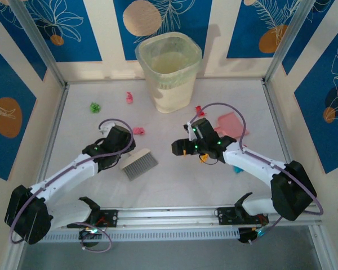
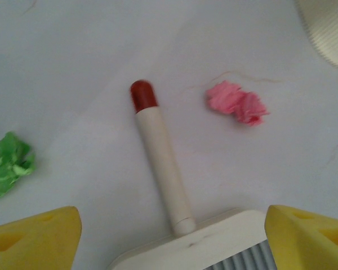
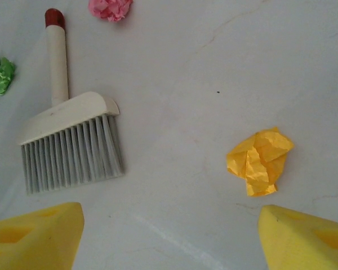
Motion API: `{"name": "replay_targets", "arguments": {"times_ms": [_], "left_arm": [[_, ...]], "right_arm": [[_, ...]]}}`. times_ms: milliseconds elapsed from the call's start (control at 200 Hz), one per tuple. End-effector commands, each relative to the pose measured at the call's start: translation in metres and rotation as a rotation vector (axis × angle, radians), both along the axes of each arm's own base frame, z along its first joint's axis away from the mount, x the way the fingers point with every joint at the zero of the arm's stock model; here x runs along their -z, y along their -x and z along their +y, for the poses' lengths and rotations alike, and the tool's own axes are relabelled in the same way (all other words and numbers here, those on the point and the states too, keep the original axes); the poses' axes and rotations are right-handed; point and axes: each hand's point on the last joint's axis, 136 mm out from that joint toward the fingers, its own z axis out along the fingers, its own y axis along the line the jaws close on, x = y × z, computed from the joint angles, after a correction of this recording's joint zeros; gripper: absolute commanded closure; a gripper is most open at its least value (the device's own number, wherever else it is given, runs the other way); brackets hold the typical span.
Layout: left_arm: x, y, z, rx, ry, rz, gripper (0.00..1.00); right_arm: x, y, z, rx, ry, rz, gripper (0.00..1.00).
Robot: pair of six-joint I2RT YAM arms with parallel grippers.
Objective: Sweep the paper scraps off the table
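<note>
A cream brush (image 1: pixel 139 163) with grey bristles and a red-tipped handle (image 2: pixel 158 152) lies flat on the table (image 1: pixel 174 185). My left gripper (image 1: pixel 119 153) hovers open over the join of handle and head (image 2: pixel 169 242), its yellow fingers (image 2: pixel 36 239) wide on either side, touching nothing. The right gripper (image 1: pixel 183 149) is open too (image 3: pixel 169 236), above bare table beside a yellow-orange wad (image 3: pixel 259 160). Paper scraps lie scattered: green (image 1: pixel 94 107), pink (image 1: pixel 138 131), another pink (image 1: pixel 129 98), red (image 1: pixel 199 109), cyan (image 1: pixel 237 169).
A translucent cream bin (image 1: pixel 168 70) stands at the back centre. A flat pink dustpan (image 1: pixel 232 125) lies behind the right arm. Aluminium rails (image 1: pixel 174 215) edge the table, with patterned walls beyond them.
</note>
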Motion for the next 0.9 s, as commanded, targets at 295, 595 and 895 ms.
{"name": "replay_targets", "arguments": {"times_ms": [295, 595, 895], "left_arm": [[0.050, -0.008, -0.008, -0.024, 0.058, 0.178, 0.23], [0.079, -0.030, -0.005, -0.112, 0.132, 0.258, 0.28], [0.088, -0.044, -0.012, -0.097, 0.129, 0.279, 0.31]], "right_arm": [[-0.019, -0.005, 0.006, -0.020, -0.050, -0.181, 0.19], [-0.017, -0.006, 0.003, 0.000, -0.039, -0.187, 0.19], [-0.016, -0.008, -0.002, 0.023, -0.025, -0.197, 0.19]]}}
